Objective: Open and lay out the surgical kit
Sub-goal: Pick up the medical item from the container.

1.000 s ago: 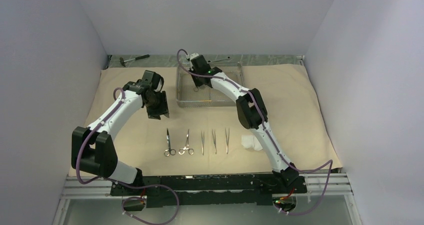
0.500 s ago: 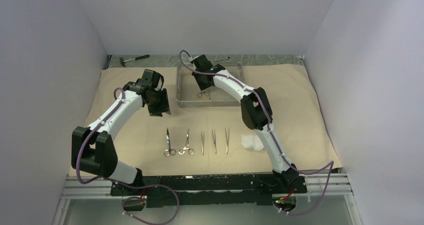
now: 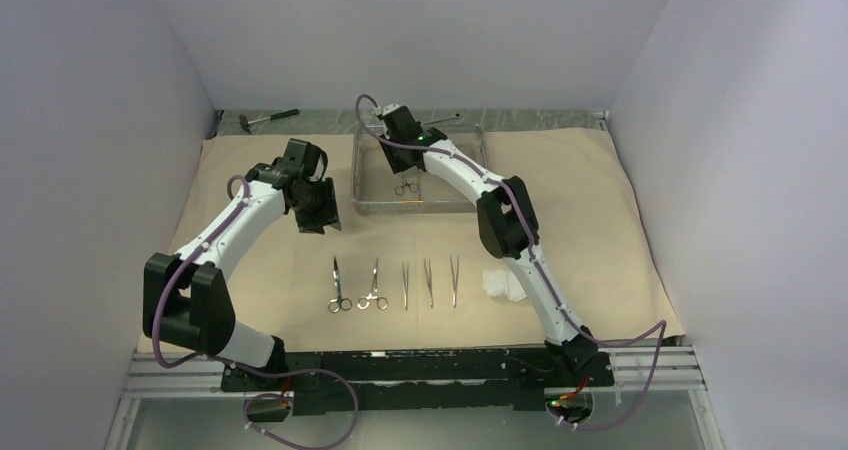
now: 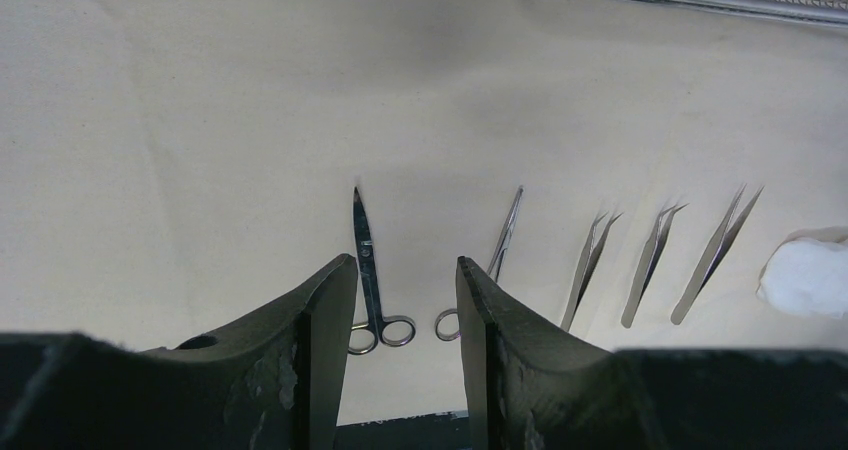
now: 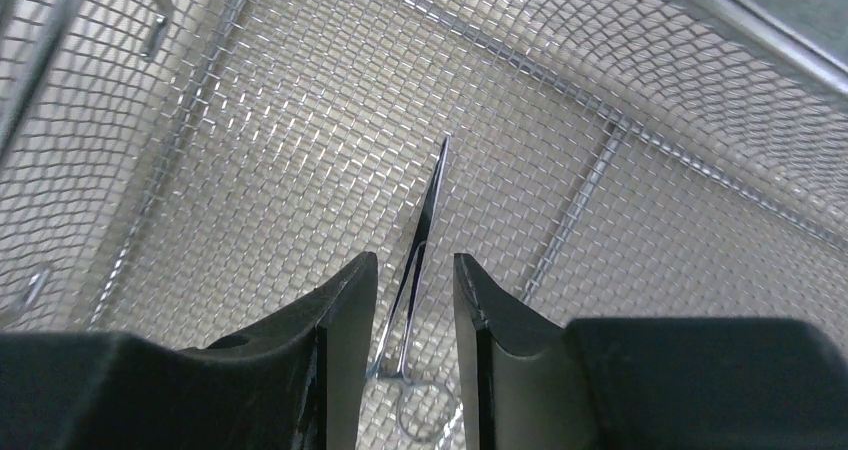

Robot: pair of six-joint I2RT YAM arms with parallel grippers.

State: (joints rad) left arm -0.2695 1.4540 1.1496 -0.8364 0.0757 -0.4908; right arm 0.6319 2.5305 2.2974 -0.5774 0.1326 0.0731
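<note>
The tan wrap sheet (image 3: pixel 590 210) lies spread out, with the steel wire-mesh tray (image 3: pixel 465 202) at its far middle. My right gripper (image 5: pixel 415 270) is open inside the tray, its fingers on either side of a silver ring-handled clamp (image 5: pixel 425 220) that lies on the mesh; the clamp also shows in the top view (image 3: pixel 405 185). My left gripper (image 4: pixel 405 270) is open and empty above the sheet, left of the tray. Scissors, a ring-handled clamp (image 3: pixel 338 285) (image 3: pixel 374 285), three tweezers (image 3: pixel 429 282) and white gauze (image 3: pixel 503 285) lie in a row near the front.
A dark-handled hammer (image 3: pixel 268 118) lies on the table behind the sheet at the far left. A thin wrench (image 3: pixel 440 120) lies behind the tray. The tray's wire walls (image 5: pixel 90 130) stand close round my right fingers. White walls enclose the table on three sides.
My right gripper has shifted slightly toward the far side of the tray, so the clamp on the mesh shows more clearly. The left arm has not moved.
</note>
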